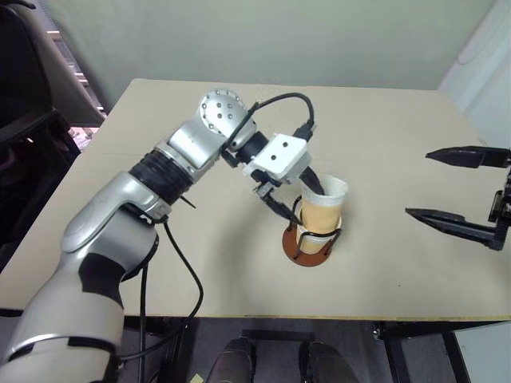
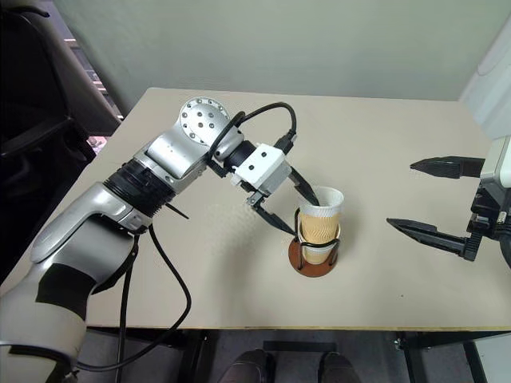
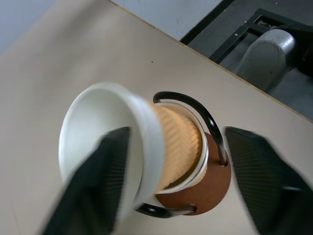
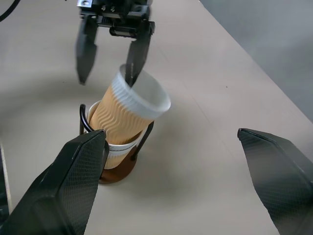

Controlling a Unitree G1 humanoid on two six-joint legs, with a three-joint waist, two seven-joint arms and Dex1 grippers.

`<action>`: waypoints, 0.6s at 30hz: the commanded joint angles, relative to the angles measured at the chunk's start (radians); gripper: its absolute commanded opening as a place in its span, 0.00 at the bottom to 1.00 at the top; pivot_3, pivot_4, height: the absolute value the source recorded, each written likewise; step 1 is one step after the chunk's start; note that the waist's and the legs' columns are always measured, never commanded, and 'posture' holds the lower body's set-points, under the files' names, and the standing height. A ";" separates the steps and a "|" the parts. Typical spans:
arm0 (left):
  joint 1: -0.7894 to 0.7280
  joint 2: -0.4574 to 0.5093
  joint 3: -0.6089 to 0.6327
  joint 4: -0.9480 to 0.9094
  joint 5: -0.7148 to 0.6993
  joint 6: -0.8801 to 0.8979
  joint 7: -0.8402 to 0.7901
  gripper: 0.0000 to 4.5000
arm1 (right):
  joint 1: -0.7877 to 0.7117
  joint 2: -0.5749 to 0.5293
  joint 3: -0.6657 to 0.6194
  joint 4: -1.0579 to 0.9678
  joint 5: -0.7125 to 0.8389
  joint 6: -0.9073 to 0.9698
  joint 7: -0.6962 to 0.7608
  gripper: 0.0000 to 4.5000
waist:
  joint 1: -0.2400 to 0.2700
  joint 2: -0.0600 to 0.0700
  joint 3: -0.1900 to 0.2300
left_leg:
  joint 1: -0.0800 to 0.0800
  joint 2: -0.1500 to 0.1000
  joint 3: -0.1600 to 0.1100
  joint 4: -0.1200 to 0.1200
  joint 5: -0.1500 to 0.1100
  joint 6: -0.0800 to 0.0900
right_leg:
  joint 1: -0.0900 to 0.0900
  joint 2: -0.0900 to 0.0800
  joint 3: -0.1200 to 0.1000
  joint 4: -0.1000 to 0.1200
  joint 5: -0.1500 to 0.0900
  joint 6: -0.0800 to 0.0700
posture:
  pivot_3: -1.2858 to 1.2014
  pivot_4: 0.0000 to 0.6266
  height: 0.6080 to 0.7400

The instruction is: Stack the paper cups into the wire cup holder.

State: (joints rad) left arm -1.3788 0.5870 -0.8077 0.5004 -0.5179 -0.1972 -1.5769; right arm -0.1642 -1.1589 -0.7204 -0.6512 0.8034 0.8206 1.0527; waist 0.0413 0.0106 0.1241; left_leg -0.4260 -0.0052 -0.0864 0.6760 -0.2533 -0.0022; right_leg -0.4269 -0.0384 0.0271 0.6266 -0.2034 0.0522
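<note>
The wire cup holder [image 1: 307,252] stands on the table with its reddish-brown base and black wire loops. A paper cup [image 4: 113,152] sits in it, its white rim band and some of its tan body showing. A second paper cup [image 1: 322,211], tan-orange with a white rim, is nested into that one and leans to one side. My left gripper [image 1: 306,204] is open at this top cup: one finger reaches inside its mouth, the other hangs outside, clear of the wall. Off to the right, my right gripper [image 1: 420,183] hovers open with nothing in it, pointing toward the holder.
The beige table [image 1: 383,120] has its front edge a short way in front of the holder. A dark chair [image 1: 24,136] stands past the table's left side. A black cable [image 1: 180,263] loops down from my left arm.
</note>
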 commanded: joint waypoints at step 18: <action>0.514 0.464 0.660 -0.313 -0.096 0.578 0.002 0.99 | -0.121 -0.044 0.308 0.418 -0.144 -0.322 0.241 1.00 | -0.035 0.004 -0.002 | 0.005 0.001 0.006 0.001 0.000 0.001 | 0.000 0.001 0.004 0.001 0.001 0.002 | 0.52 0.24 1.00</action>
State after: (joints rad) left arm -0.9060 0.9923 -0.2475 0.2547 -0.5528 0.3101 -1.5502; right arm -0.2813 -1.1717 -0.3994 -0.2950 0.6917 0.5453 1.2500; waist 0.0063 0.0150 0.1217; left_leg -0.4216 -0.0040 -0.0807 0.6771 -0.2529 -0.0010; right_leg -0.4275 -0.0371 0.0312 0.6273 -0.2028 0.0537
